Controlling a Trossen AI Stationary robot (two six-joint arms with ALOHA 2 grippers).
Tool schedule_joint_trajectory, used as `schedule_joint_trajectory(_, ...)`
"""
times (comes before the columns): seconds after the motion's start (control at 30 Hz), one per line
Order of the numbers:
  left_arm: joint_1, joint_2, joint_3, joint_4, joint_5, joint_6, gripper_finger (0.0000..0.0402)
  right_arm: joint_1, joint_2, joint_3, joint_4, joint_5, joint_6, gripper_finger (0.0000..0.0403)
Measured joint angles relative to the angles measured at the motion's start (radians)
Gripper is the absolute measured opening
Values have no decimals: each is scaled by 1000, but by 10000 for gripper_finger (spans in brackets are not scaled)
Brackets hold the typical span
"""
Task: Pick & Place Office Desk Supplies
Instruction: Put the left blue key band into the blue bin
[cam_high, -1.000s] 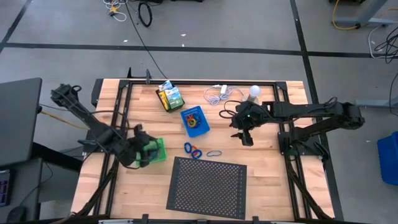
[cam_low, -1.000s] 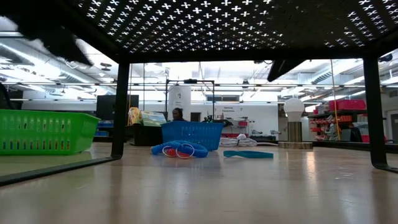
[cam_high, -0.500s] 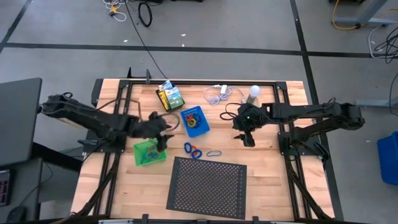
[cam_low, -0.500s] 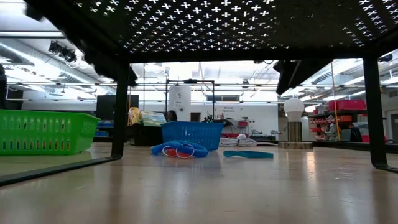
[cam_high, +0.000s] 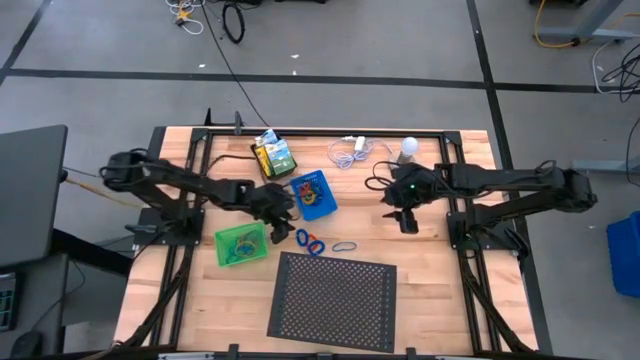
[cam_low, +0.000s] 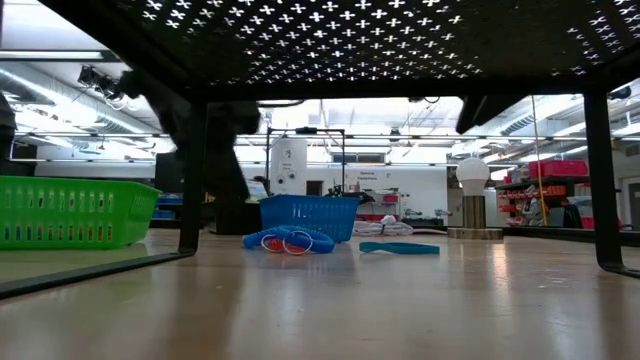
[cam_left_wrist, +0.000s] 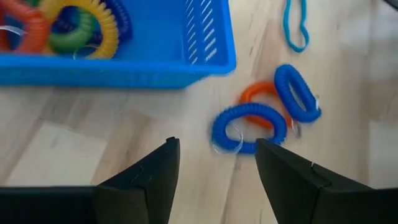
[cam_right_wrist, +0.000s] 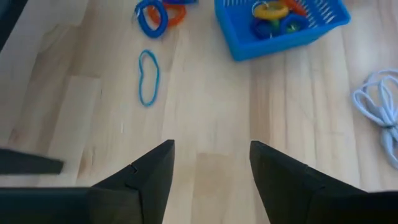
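Note:
My left gripper (cam_high: 283, 213) (cam_left_wrist: 214, 149) hangs open between the green tray (cam_high: 241, 244) and the blue tray (cam_high: 313, 194). It points down at a cluster of two blue coil loops and an orange one (cam_left_wrist: 264, 115) (cam_high: 309, 241) lying flat on the wood, and touches none of them. The blue tray holds more coloured coils (cam_left_wrist: 68, 25). A thin blue loop (cam_high: 345, 245) (cam_right_wrist: 148, 76) lies beside the cluster. My right gripper (cam_high: 406, 222) (cam_right_wrist: 211, 149) is open above bare table at the right. The crayon box (cam_high: 272, 155) lies at the back.
A large black perforated sheet (cam_high: 333, 300) stands raised at the near side. A white coiled cable (cam_high: 350, 152) and a white bulb on a base (cam_high: 408, 148) sit at the far right. Black frame rails (cam_high: 200, 150) run along the table's sides.
My left gripper has swung from over the green tray toward the table's right, sinking to just left of the coil loops beside the blue tray. My right gripper has drifted a little toward the right edge.

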Motion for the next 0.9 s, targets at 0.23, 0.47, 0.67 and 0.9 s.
schedule_joint_trajectory(0.23, 28, 155, 115, -88, 61, 41, 215, 0, -64, 0, -47, 23, 1, 215)
schedule_joint_trajectory(0.47, 27, 257, 224, -227, 20, 94, 219, 2, -91, 0, -76, 23, 9, 215)
schedule_joint_trajectory(0.67, 28, 292, 264, -236, 35, 122, 219, 3, -90, 0, -84, 23, 5, 215)
schedule_joint_trajectory(0.9, 29, 302, 311, -292, 63, 132, 219, 2, -91, 0, -93, 22, 1, 215)
